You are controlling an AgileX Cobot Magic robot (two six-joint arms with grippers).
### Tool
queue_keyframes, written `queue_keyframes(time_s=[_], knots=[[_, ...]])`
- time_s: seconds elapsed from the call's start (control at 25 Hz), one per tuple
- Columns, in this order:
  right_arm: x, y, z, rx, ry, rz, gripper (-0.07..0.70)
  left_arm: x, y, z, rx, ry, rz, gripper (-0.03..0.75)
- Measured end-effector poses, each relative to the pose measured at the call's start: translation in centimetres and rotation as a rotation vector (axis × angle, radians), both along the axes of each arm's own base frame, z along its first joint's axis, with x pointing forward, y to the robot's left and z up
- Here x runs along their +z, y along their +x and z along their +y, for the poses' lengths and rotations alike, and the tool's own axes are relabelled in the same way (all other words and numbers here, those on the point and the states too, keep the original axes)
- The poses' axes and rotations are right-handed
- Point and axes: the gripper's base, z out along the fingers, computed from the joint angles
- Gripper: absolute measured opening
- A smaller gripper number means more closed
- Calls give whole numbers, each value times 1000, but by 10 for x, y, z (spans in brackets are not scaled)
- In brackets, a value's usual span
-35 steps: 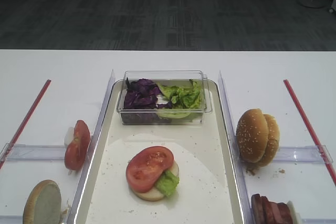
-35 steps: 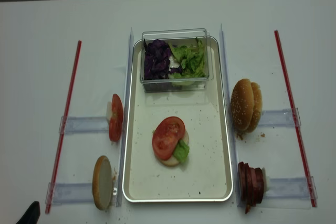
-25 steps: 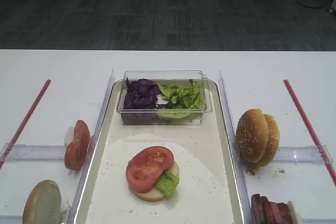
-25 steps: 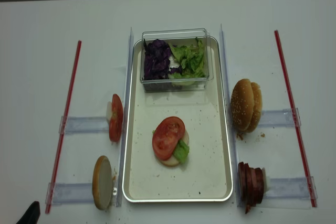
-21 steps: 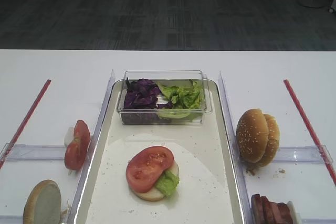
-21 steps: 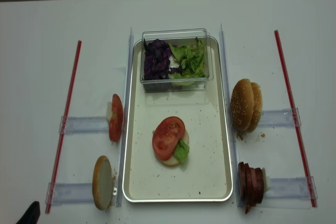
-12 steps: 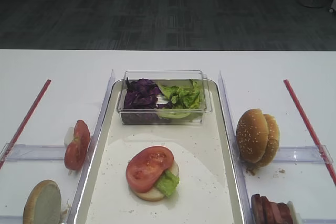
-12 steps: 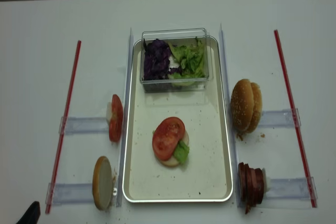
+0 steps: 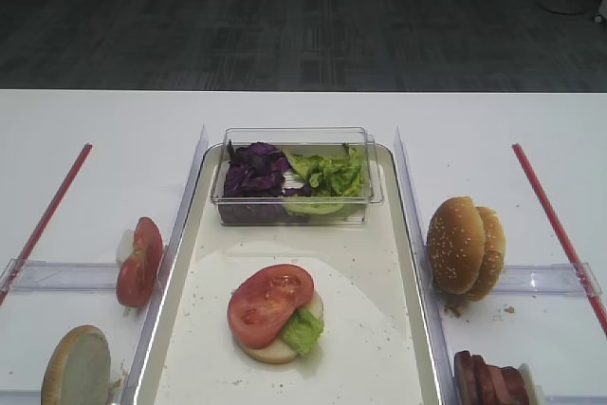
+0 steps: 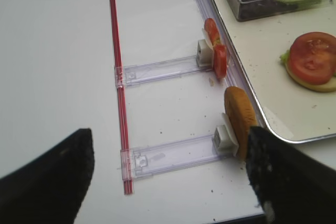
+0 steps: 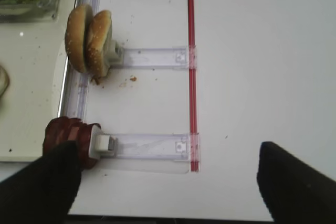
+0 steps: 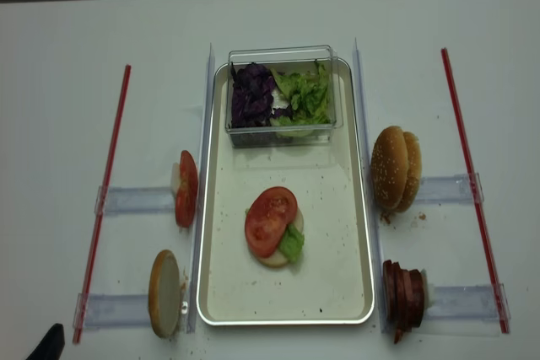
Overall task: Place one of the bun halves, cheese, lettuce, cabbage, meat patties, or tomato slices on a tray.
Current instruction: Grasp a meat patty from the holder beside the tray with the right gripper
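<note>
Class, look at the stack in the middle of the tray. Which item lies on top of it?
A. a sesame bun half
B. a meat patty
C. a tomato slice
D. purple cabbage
C. A red tomato slice lies on top of the stack, over green lettuce and a pale bun half, on the tray.

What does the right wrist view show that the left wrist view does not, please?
Only the right wrist view shows the sesame-speckled golden bun halves and the stack of dark reddish meat patties. Only the left wrist view shows the upright red tomato slices, the single bun half and the tomato-topped stack. Both show the cream metallic-rimmed tray, the clear plastic box, and open dark gripper fingers.
</note>
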Motion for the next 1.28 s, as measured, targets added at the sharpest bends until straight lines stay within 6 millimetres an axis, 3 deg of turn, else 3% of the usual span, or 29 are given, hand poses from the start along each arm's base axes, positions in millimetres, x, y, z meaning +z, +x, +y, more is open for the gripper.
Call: queue_keyframes(time_s=[0.28,0.76,1.28], knots=[[-2,41,7,29,87,229,692,0,0,0,0,0,0,545],[-42,107,7,32,109,583,690,0,0,0,0,0,0,545],[-68,135,7,45,103,708,670,0,0,0,0,0,0,545]])
